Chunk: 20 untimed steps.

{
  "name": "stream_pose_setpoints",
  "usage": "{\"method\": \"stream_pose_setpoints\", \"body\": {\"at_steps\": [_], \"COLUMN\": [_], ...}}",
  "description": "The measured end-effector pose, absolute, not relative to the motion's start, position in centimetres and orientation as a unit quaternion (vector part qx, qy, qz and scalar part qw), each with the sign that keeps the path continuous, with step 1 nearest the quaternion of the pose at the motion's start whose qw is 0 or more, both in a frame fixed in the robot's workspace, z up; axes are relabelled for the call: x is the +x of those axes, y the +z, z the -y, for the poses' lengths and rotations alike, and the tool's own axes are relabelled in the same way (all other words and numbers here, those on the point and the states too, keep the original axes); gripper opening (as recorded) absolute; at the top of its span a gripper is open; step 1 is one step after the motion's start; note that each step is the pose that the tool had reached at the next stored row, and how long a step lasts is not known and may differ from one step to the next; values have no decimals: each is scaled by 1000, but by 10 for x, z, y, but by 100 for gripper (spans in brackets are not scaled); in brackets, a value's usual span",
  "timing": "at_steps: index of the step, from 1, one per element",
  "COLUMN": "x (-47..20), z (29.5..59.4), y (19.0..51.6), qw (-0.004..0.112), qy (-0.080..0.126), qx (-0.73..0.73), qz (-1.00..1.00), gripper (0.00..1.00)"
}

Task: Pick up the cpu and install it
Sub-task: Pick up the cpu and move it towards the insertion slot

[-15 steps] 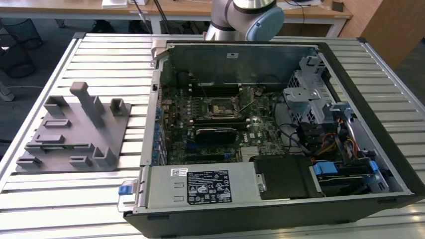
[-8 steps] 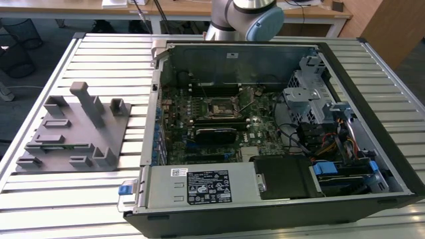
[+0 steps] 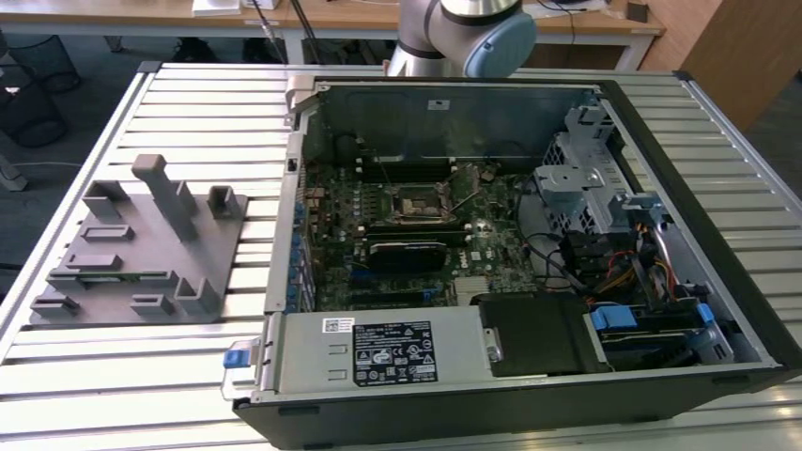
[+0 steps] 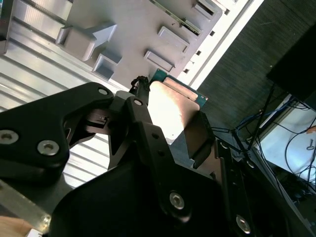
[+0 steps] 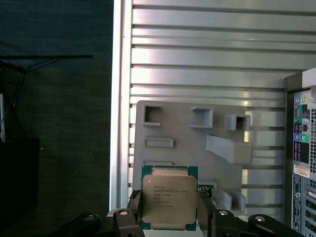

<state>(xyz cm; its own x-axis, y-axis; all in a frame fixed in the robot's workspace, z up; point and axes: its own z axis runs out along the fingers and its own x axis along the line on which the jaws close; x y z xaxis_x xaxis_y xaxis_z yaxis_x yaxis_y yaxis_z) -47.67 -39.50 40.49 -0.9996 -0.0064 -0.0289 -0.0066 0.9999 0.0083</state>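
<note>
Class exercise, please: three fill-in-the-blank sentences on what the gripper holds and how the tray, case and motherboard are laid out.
1. The gripper is shut on the ____.
2. In the exterior view, the grey tray lies on the table to the ____ of the case.
3. The motherboard sits inside the ____.
Missing words: cpu; left; case.

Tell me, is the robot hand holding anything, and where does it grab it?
Yes. The hand holds the small square chip, pinched by two opposite side edges.
</note>
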Motion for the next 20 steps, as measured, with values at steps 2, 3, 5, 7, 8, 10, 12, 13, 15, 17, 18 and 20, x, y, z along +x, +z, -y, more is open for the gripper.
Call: {"method": "stream_pose_setpoints", "body": {"at_steps": [2,3,5,7,8,10,12,13,15,17,18,20], "x": [-474,-473,-470,-468,-467,-465,-463,-462,-459,-457,-456,-454], "z": [395,395,395,395,395,395,395,395,395,395,395,395], "y": [405,405,405,405,405,405,405,405,405,405,405,405], "qw": [14,14,14,14,14,14,14,14,14,14,14,14], "qy": [4,4,4,4,4,4,4,4,4,4,4,4], "qx": [-3,-3,-3,-3,-3,-3,-3,-3,-3,-3,-3,-3], "qz": [-1000,-1000,-1000,-1000,-1000,-1000,-1000,-1000,-1000,-1000,-1000,-1000], "gripper": [53,53,53,53,53,53,53,53,53,53,53,53]}}
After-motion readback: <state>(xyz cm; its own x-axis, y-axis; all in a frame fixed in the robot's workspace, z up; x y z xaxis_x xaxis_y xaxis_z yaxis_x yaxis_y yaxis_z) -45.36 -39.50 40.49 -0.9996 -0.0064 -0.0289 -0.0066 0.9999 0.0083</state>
